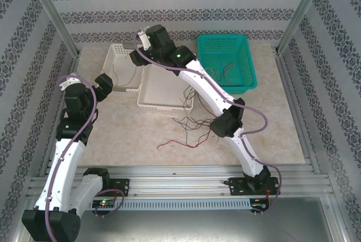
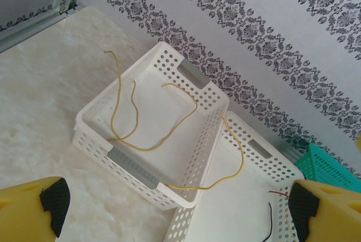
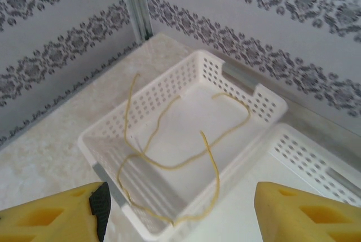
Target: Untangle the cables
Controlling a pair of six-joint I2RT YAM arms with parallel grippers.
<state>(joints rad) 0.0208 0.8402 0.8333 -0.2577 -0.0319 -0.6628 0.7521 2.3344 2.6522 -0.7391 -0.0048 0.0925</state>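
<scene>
Cables (image 3: 169, 166) beneath open, empty right hand (image 3: 179, 211)

Top view: right arm (image 1: 208, 92) covers part of the middle white perforated plastic basket (image 1: 163, 92) and the edge of the thin red and dark cables (image 1: 189, 129). Left wrist view: teal plastic mesh basket (image 2: 330, 168) is cut off at the right edge. A dark cable end (image 2: 269, 222) runs off the bottom edge.
</scene>
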